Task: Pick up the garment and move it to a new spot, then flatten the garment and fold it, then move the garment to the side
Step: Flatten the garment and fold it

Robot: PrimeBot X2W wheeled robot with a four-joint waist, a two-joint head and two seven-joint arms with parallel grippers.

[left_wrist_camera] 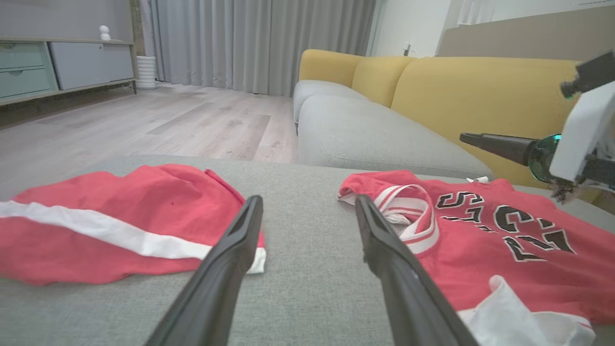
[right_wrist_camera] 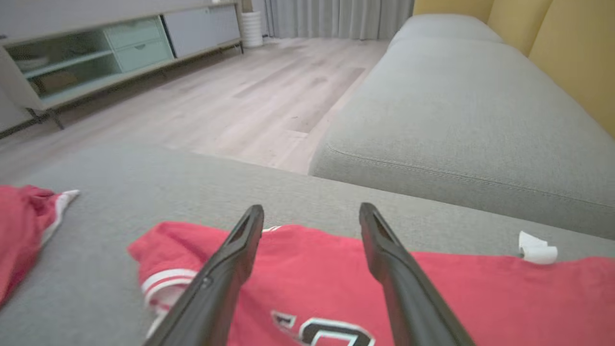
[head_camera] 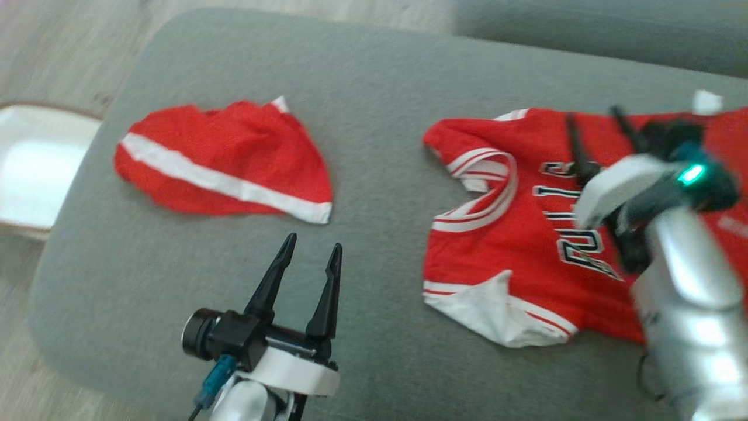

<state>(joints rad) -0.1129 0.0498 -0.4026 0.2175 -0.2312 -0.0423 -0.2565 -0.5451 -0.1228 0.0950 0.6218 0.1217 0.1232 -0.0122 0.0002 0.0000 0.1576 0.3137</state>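
Left fingers [head_camera: 272,280] spread wide, right fingers [right_wrist_camera: 221,274] — likewise

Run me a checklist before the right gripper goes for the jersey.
1. Left gripper open and empty: ok.
2. Right gripper open, over the jersey: ok.
3. Jersey lying flat: not ok, its lower corner is turned over and the white inside shows.
4. Jersey apart from the red shorts: ok, bare grey cushion lies between them.
5. Right gripper's contact with the cloth: cannot tell.
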